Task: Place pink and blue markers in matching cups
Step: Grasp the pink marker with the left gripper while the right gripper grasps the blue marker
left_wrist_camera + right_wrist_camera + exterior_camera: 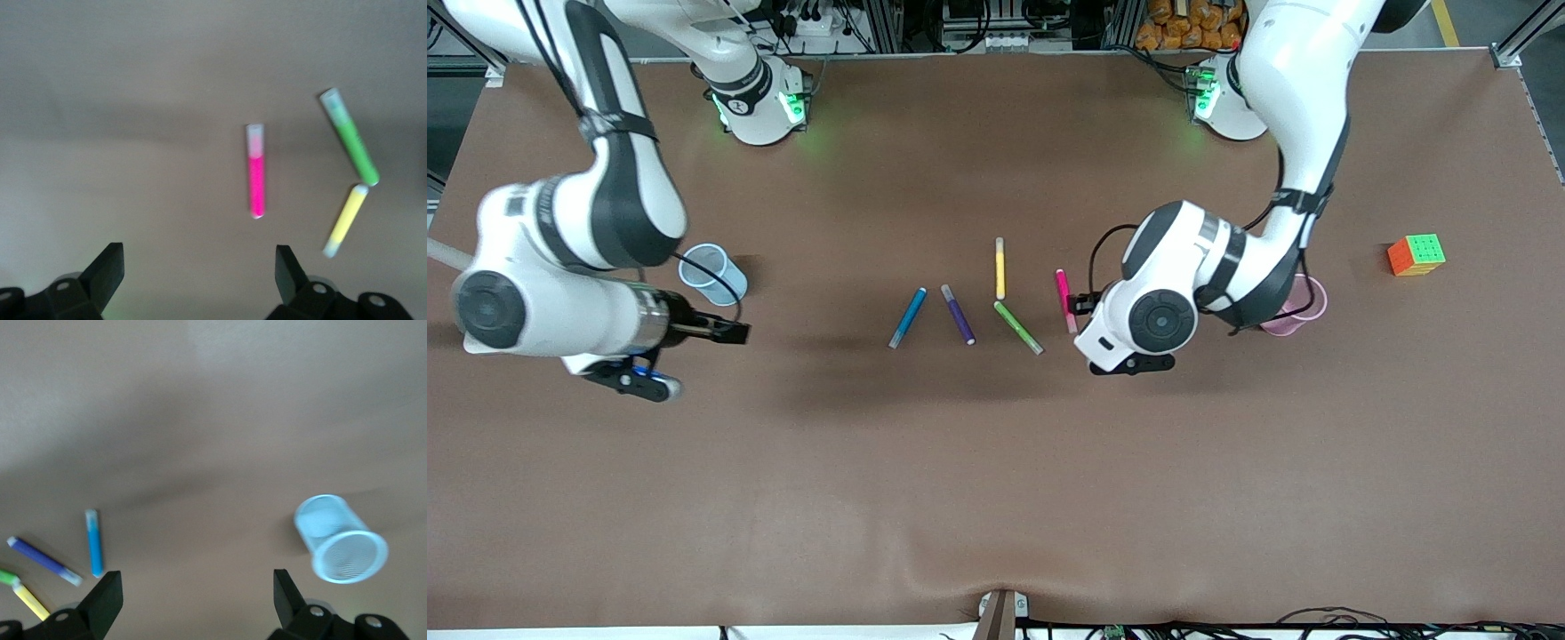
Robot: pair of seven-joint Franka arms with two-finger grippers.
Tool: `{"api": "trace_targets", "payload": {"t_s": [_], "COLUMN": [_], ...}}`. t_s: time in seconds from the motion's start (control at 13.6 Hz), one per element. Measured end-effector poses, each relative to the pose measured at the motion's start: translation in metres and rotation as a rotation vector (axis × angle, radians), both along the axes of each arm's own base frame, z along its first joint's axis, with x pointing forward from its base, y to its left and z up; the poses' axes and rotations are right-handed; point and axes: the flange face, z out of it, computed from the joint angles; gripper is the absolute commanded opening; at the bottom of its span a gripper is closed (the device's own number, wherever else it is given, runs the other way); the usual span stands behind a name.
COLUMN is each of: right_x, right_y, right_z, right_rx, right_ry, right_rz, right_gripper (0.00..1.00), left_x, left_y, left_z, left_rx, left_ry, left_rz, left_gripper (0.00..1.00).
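The pink marker (1064, 298) lies on the table beside my left gripper (1134, 363), which is open and empty above the table; it also shows in the left wrist view (256, 171), ahead of the open gripper (199, 267). The blue marker (908, 317) lies toward the right arm's end of the marker row. The pale blue cup (711, 274) stands near my right gripper (640, 378), which is open and empty. The right wrist view shows the open gripper (197, 587), the blue marker (94, 543) and the blue cup (341, 540). The pale pink cup (1294, 307) is partly hidden by the left arm.
A purple marker (958, 314), a green marker (1018, 327) and a yellow marker (1000, 268) lie between the blue and pink ones. A colour cube (1416, 254) sits at the left arm's end of the brown table.
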Motion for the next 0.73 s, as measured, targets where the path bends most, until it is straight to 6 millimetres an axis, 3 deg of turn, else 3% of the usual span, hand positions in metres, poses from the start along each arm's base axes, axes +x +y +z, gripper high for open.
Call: {"api": "trace_targets", "payload": {"t_s": [0.29,0.59,0.73], "right_x": [-0.009,-0.019,-0.025], "right_y": [0.055,0.111,0.131], "right_z": [-0.055,-0.089,-0.116], "right_rx": [-0.037,-0.081,-0.089], "right_ry": [0.016,0.002,-0.037], "right_rz": [-0.057,-0.120,-0.149], "right_gripper": [1.00,1.00,1.00], "left_x": [-0.002,0.001,-0.003], "left_y": [-0.016,-0.023,-0.027], "left_z": [-0.040,-0.068,-0.089], "left_rx": [-0.060,-0.049,-0.029], "left_ry": [0.039,0.022,0.033], "left_rz": [0.084,0.159,0.185], "left_gripper": [1.00,1.00,0.94]}}
